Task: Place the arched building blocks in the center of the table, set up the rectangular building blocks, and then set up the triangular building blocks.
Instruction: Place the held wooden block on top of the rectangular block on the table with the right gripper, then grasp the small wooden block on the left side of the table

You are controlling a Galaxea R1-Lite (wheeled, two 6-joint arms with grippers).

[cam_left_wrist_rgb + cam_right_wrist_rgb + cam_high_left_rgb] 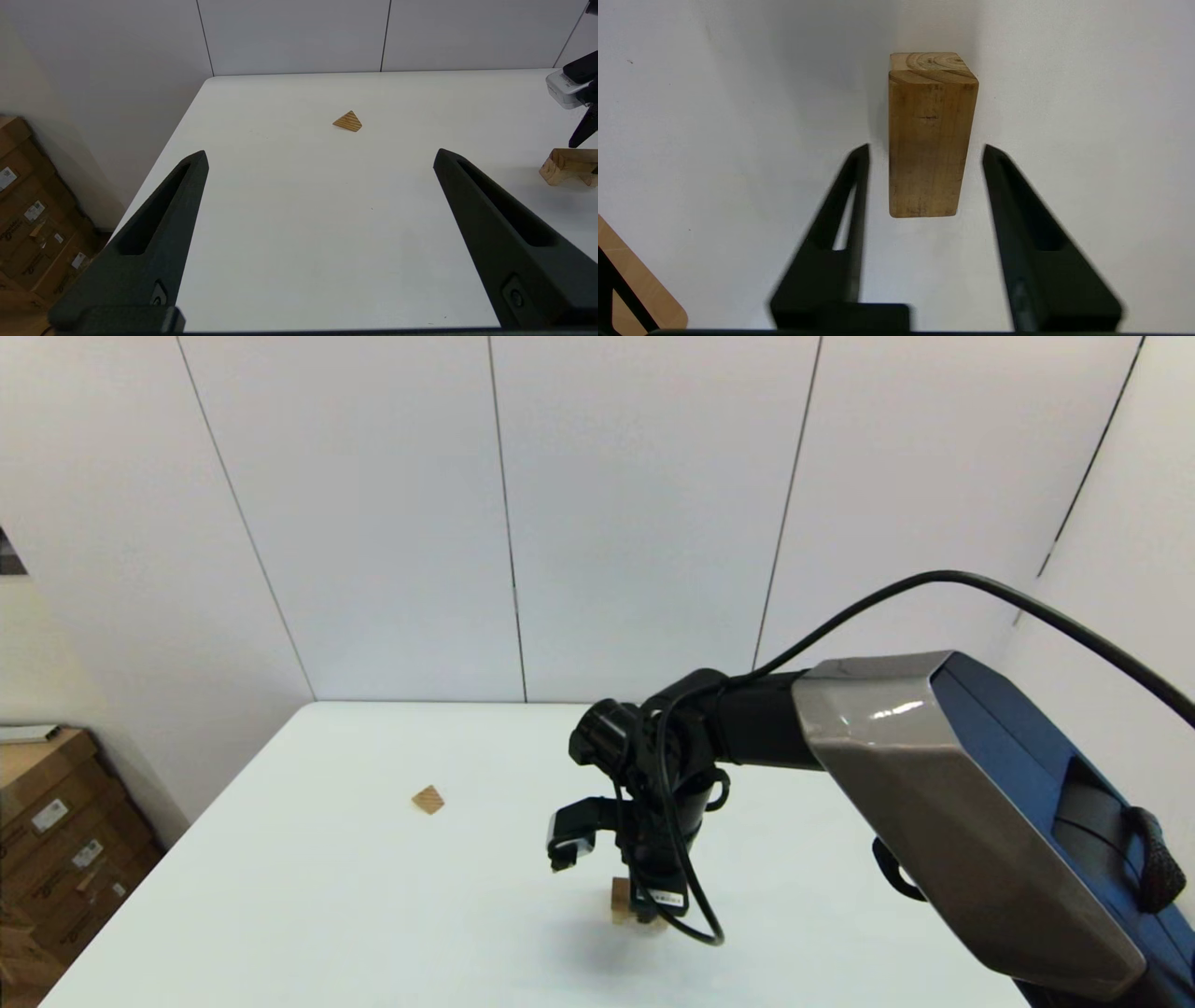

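The arched building block (928,135), a tan wooden bar with end grain showing, rests on the white table (373,896). My right gripper (925,147) is open, one finger on each side of the bar with a gap at both. In the head view this gripper (653,907) points down at mid-table, with tan wood (621,901) showing beside it. The arched building block (567,165) lies between the right fingers. The triangular building block (428,799) (348,122) lies alone to the left. My left gripper (321,153) is open and empty, well short of the wedge.
Stacked cardboard boxes (47,840) (28,224) stand on the floor beyond the table's left edge. White wall panels close off the far side. A corner of light wood (640,289) shows at the edge of the right wrist view.
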